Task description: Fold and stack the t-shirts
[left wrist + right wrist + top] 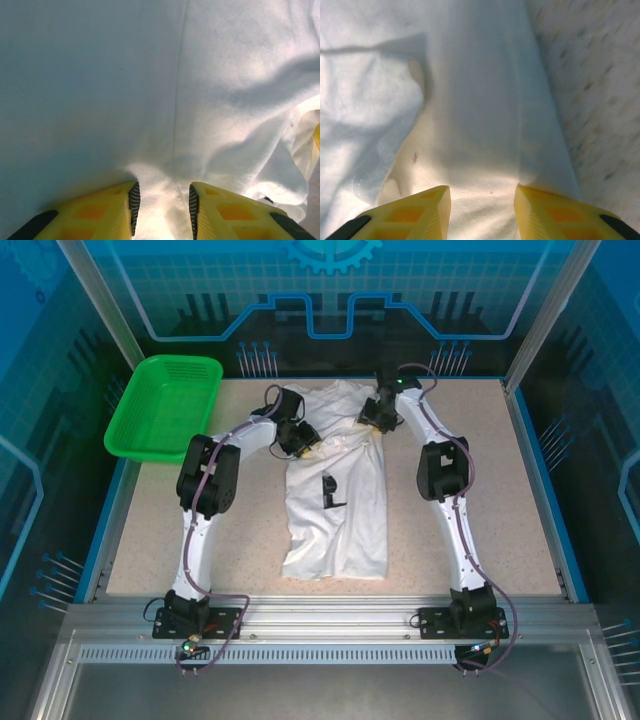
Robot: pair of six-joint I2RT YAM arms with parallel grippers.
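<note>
**both grippers down on the upper end of a white t-shirt**

a single white t-shirt lies lengthwise in the middle of the speckled table, its hem toward the arm bases and its rumpled upper end toward the far side. a small black print shows near its middle. the green mesh basket sits at the far left corner, well apart from the shirt.

the left gripper is down on the shirt's upper left part. its yellow fingers stand partly apart, and the cloth rises in a soft ridge between the dark ribbed pads; whether they actually pinch that ridge cannot be told.

the right gripper is on the shirt's upper right edge, beside bare table. its fingers stand partly open with flat cloth lying between them, and nothing looks clamped
</note>
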